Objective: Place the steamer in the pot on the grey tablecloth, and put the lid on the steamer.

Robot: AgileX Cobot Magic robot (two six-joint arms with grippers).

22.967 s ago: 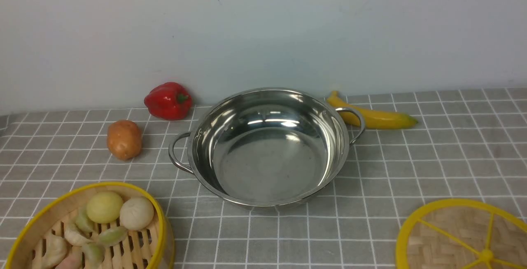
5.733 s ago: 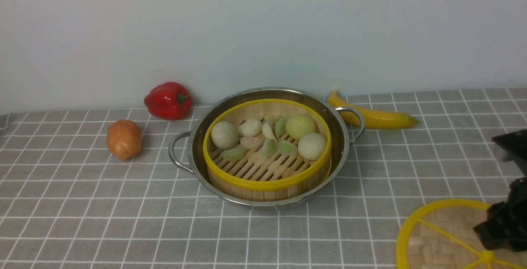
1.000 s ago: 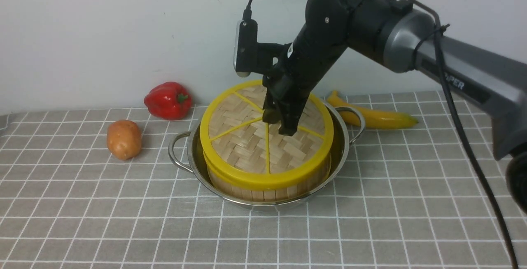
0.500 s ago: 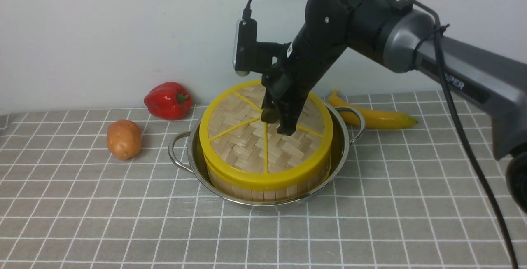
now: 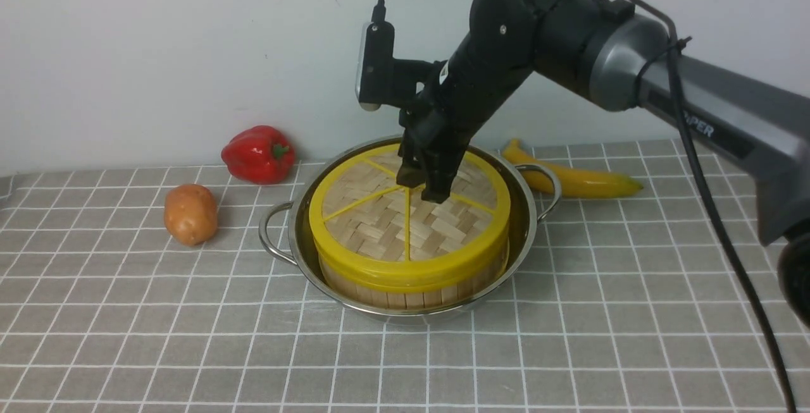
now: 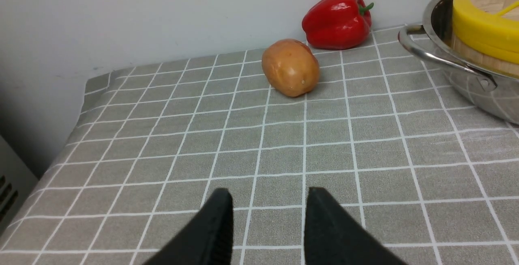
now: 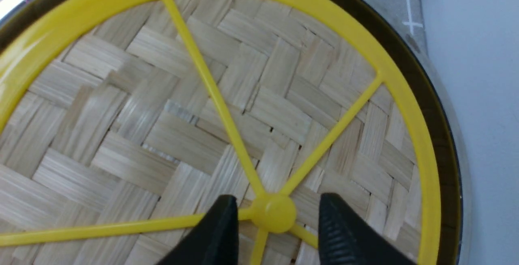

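The steel pot (image 5: 520,236) stands on the grey tablecloth (image 5: 601,312) with the bamboo steamer (image 5: 392,296) inside it. The woven lid (image 5: 380,223) lies flat on the steamer and hides its contents. My right gripper (image 5: 421,188) hangs over the lid's centre, open. In the right wrist view the yellow knob (image 7: 273,213) sits between the two fingers with a gap on each side of my right gripper (image 7: 275,206). My left gripper (image 6: 267,200) is open and empty above the cloth, left of the pot (image 6: 466,82); it is out of the front view.
A red pepper (image 5: 258,154) and a potato (image 5: 190,214) lie left of the pot. A banana (image 5: 576,179) lies behind its right handle. The wall stands close behind. The cloth's left edge (image 6: 87,90) drops off in the left wrist view.
The lid, tilted with its far side raised, has dropped flat onto the steamer. My right gripper's jaws have opened off the knob and lifted slightly.
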